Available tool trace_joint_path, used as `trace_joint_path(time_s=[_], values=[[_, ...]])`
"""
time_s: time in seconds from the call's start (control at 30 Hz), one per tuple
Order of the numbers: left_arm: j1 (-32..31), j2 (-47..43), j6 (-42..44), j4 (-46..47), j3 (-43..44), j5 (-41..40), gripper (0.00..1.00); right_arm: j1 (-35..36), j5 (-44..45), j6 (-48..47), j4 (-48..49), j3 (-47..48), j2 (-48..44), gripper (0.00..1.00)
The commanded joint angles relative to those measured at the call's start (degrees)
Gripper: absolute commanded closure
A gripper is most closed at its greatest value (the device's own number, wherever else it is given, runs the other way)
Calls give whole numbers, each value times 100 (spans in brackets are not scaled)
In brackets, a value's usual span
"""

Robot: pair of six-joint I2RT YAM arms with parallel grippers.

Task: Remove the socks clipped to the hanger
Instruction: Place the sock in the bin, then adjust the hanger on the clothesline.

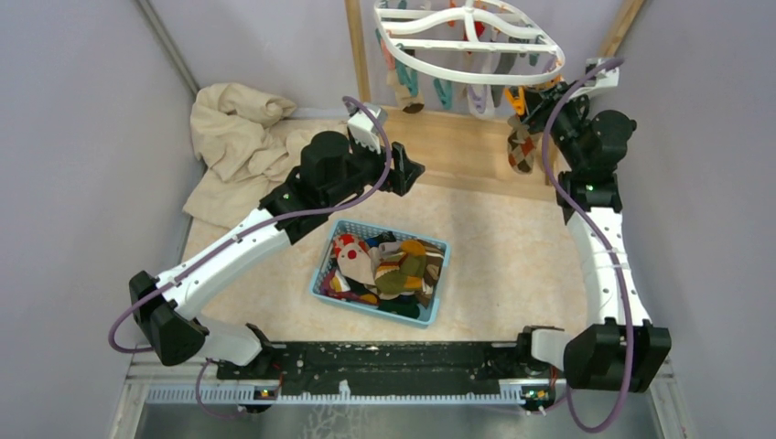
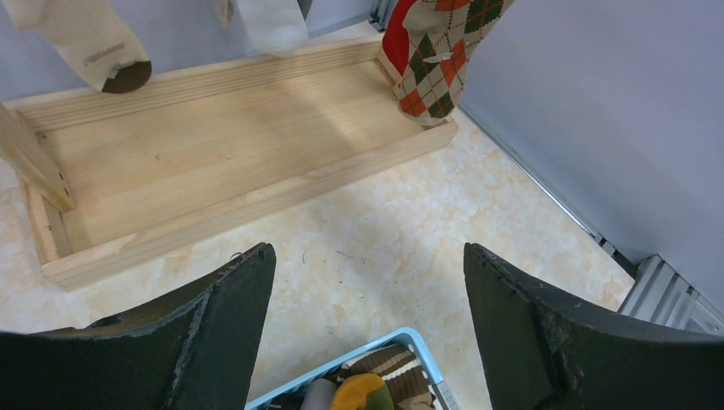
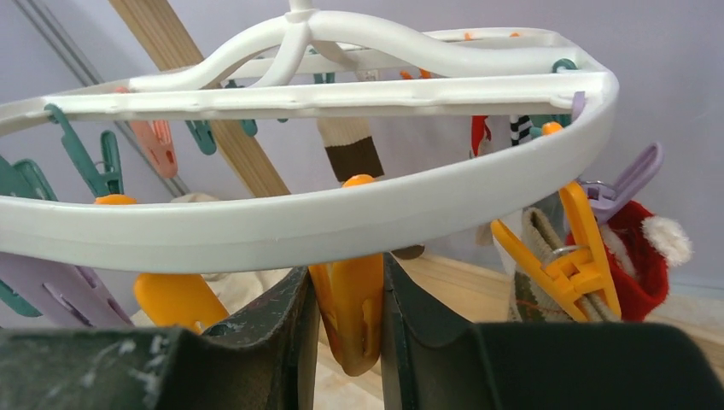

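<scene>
The white oval hanger (image 1: 467, 44) hangs at the top centre, with orange, teal and purple clips under its rim (image 3: 341, 213). My right gripper (image 1: 535, 99) is at its right rim, shut on an orange clip (image 3: 352, 299) that holds no sock. Beside it another orange clip (image 3: 568, 256) holds an argyle sock (image 1: 522, 151), with a red sock (image 3: 640, 256) behind. A cream sock with a brown toe (image 2: 94, 43) also hangs there. My left gripper (image 2: 367, 282) is open and empty over the table, above the basket's far corner.
A blue basket (image 1: 322, 273) holding several socks sits mid-table. The wooden rack's base (image 2: 213, 145) lies at the back, with its posts (image 1: 357, 50) rising beside the hanger. A large beige cloth (image 1: 238, 137) is heaped at the back left. Grey walls close both sides.
</scene>
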Motion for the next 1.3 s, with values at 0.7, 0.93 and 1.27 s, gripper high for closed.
trace_joint_path(time_s=[0.7,0.93,1.27], values=[[2,-130,64,-7,36,-57,13,2648,2244,-2497,-1490,1096,79,93],[0,-175,91,-43,5,-96,13,3397,3113,-3066,-1815,1545,468,93],[10,-200,82,0,-79,-114,13,4425,4714,-3840,-2223,2432,1230,94]])
